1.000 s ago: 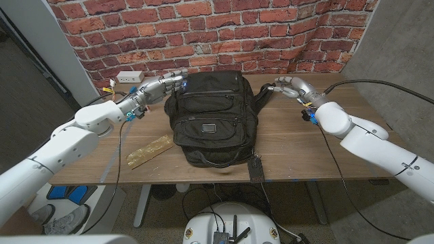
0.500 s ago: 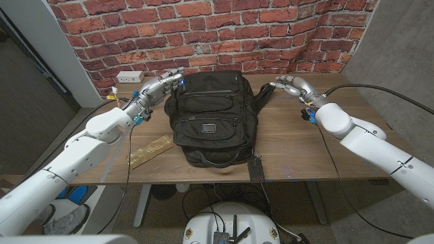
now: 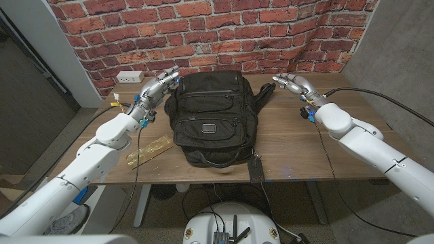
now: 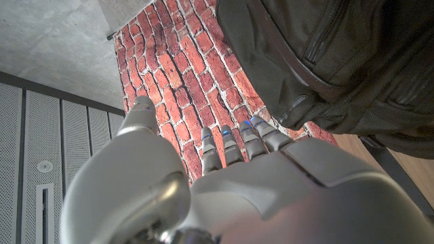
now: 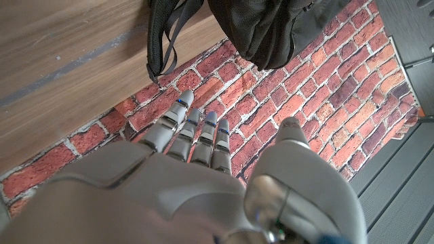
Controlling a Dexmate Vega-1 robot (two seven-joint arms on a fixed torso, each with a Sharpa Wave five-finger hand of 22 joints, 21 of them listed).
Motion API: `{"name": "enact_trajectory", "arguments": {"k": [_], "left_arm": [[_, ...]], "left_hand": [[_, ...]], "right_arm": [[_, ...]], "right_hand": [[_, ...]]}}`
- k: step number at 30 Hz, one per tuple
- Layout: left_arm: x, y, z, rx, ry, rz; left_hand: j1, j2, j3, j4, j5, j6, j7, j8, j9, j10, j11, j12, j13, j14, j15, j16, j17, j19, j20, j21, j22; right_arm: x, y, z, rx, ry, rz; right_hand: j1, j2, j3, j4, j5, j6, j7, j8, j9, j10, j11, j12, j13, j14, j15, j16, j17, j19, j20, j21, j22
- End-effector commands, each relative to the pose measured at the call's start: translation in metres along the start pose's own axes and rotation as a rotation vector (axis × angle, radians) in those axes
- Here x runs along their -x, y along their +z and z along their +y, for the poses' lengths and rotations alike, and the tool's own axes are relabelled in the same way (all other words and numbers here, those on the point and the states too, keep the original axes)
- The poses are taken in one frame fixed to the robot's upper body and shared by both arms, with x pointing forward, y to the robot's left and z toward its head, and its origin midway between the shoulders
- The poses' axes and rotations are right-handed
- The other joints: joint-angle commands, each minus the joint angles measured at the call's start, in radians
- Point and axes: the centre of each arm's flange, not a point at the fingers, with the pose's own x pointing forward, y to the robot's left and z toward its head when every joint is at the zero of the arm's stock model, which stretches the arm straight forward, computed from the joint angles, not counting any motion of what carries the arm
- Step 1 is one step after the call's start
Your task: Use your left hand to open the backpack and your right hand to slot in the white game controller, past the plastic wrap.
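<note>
1. Your left robot hand (image 3: 160,85) sits in the upper left of the head view, just beside the top left corner of the backpack (image 3: 212,116). Its fingers are loosely spread and hold nothing; whether a fingertip touches the fabric is too close to call.
2. The backpack stands in the middle of the frame on the surface (image 3: 298,146), and every zip that faces the camera looks closed. By that reading the opening step is not yet done.
3. A gold-coloured wrapper (image 3: 149,152) lies on the surface at lower left of the backpack; it may be the plastic wrap, but you cannot be sure from here.
4. Your right robot hand (image 3: 291,84) hovers at upper right, near the backpack's strap (image 3: 263,93), fingers fairly straight and empty.
5. You have no white game controller in sight, so the slotting step is all left to do, and finding it comes first.
</note>
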Motion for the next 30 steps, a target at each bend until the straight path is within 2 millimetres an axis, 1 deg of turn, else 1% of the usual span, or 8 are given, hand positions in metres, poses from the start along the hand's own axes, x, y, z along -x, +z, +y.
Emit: {"name": "enact_trajectory", "arguments": {"k": [1,8,13,16,21,23,27,30], "left_arm": [[0.005,-0.005,0.018,-0.057,0.117,-0.025],[0.011,-0.005,0.029,-0.087,0.178,-0.052],[0.015,-0.009,0.039,-0.087,0.199,-0.049],[0.018,-0.011,0.044,-0.084,0.212,-0.041],[0.019,-0.017,0.054,-0.073,0.221,-0.033],[0.019,-0.021,0.058,-0.062,0.223,-0.033],[0.018,-0.029,0.065,-0.047,0.234,-0.022],[0.016,-0.037,0.067,-0.023,0.237,-0.012]], "left_hand": [[-0.015,0.003,-0.003,0.004,0.001,-0.003,-0.005,-0.004,0.0,0.0,0.0,0.001,0.002,0.0,-0.009,0.001,0.001,-0.006,-0.072,-0.003,0.003],[-0.038,0.006,-0.01,0.012,0.001,-0.013,-0.004,-0.005,0.0,-0.005,-0.002,-0.002,0.002,-0.004,-0.013,0.001,0.002,-0.015,-0.077,-0.005,0.004],[-0.066,0.021,-0.011,0.024,0.004,-0.039,-0.001,-0.011,0.0,-0.014,0.001,-0.005,0.002,-0.009,-0.012,0.001,0.003,-0.027,-0.079,-0.006,0.004],[-0.076,0.027,-0.012,0.029,0.005,-0.049,0.0,-0.013,-0.001,-0.02,0.001,-0.007,0.002,-0.011,-0.012,0.001,0.004,-0.031,-0.079,-0.006,0.004],[-0.093,0.033,-0.014,0.035,0.006,-0.059,-0.002,-0.012,-0.001,-0.03,0.008,-0.01,0.002,-0.017,-0.008,-0.001,0.004,-0.034,-0.079,-0.005,0.004],[-0.098,0.036,-0.015,0.037,0.006,-0.062,-0.001,-0.012,-0.001,-0.031,0.007,-0.009,0.002,-0.019,-0.008,-0.001,0.004,-0.036,-0.078,-0.005,0.004],[-0.11,0.042,-0.016,0.043,0.007,-0.073,0.0,-0.013,-0.001,-0.039,0.009,-0.011,0.002,-0.024,-0.008,-0.001,0.004,-0.037,-0.078,-0.005,0.004],[-0.123,0.049,-0.016,0.047,0.009,-0.088,0.013,-0.014,-0.001,-0.054,0.012,-0.014,0.002,-0.029,-0.006,-0.002,0.004,-0.039,-0.077,-0.004,0.004]], "right_arm": [[-0.008,-0.006,0.0,-0.092,-0.012,0.003],[-0.012,-0.008,-0.001,-0.122,-0.03,-0.005],[-0.014,-0.01,0.001,-0.159,-0.037,-0.011],[-0.017,-0.012,0.004,-0.185,-0.038,-0.015],[-0.02,-0.018,0.011,-0.244,-0.047,-0.033],[-0.022,-0.019,0.013,-0.255,-0.05,-0.036],[-0.025,-0.023,0.019,-0.281,-0.051,-0.048],[-0.029,-0.026,0.024,-0.311,-0.054,-0.052]], "right_hand": [[-0.018,-0.003,0.0,0.009,0.001,-0.007,0.001,-0.002,0.002,-0.008,0.001,-0.001,-0.001,-0.01,-0.006,-0.003,0.0,-0.016,-0.006,-0.005,0.001],[-0.029,-0.002,0.0,0.014,0.002,-0.013,-0.001,-0.002,0.002,-0.014,0.002,0.0,-0.003,-0.018,-0.009,-0.004,-0.003,-0.027,-0.007,-0.004,0.0],[-0.038,0.002,0.001,0.019,0.003,-0.017,-0.004,-0.002,0.001,-0.023,0.003,-0.002,-0.004,-0.025,-0.008,-0.006,-0.005,-0.037,-0.009,-0.005,0.0],[-0.045,0.007,0.003,0.024,0.005,-0.019,-0.006,-0.002,0.001,-0.029,0.001,-0.003,-0.006,-0.033,-0.015,-0.007,-0.005,-0.042,-0.012,-0.003,0.0],[-0.053,0.013,0.006,0.03,0.007,-0.026,-0.009,-0.003,0.001,-0.036,0.0,-0.004,-0.007,-0.041,-0.017,-0.008,-0.006,-0.046,-0.014,-0.002,0.0],[-0.059,0.014,0.007,0.033,0.008,-0.029,-0.01,-0.004,0.0,-0.041,-0.006,-0.004,-0.008,-0.042,-0.018,-0.007,-0.007,-0.049,-0.016,-0.002,0.0],[-0.065,0.015,0.008,0.037,0.009,-0.032,-0.01,-0.003,0.0,-0.043,-0.004,-0.003,-0.009,-0.045,-0.019,-0.007,-0.008,-0.053,-0.017,-0.001,-0.001],[-0.072,0.015,0.008,0.041,0.01,-0.036,-0.014,-0.004,0.0,-0.046,-0.007,-0.003,-0.009,-0.049,-0.02,-0.008,-0.009,-0.06,-0.017,-0.002,-0.001]]}}
